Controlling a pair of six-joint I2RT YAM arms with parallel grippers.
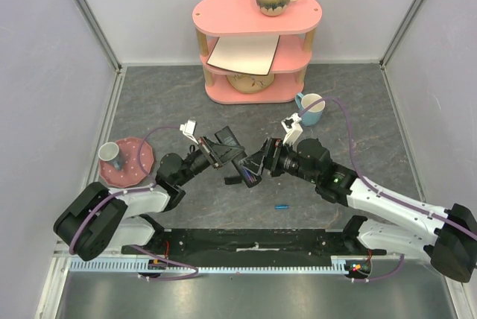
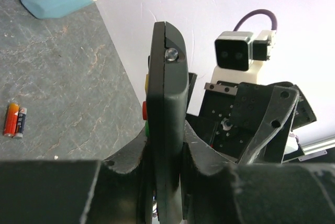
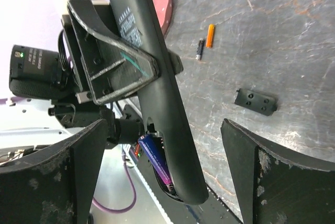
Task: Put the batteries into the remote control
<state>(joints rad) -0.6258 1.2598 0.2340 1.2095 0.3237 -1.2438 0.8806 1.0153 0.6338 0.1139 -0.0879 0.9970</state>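
My left gripper (image 2: 166, 148) is shut on the black remote control (image 2: 166, 93) and holds it edge-on above the table. Seen from above, the remote (image 1: 240, 162) hangs between both grippers. My right gripper (image 3: 162, 125) stands open with its fingers on either side of the remote's (image 3: 157, 88) lower end, touching nothing. The back compartment is open, and one purple battery (image 3: 155, 158) lies in it, its lower end at the spring and its upper end tilted outward. Four more batteries, two orange (image 3: 210, 35) and two dark (image 3: 200, 49), lie on the table.
The black battery cover (image 3: 255, 101) lies on the grey table. A small blue cylinder (image 1: 281, 206) rests near the front. A blue mug (image 1: 309, 109) stands behind the right arm, a pink plate (image 1: 134, 172) with a cup on the left, a pink shelf (image 1: 253, 43) at the back.
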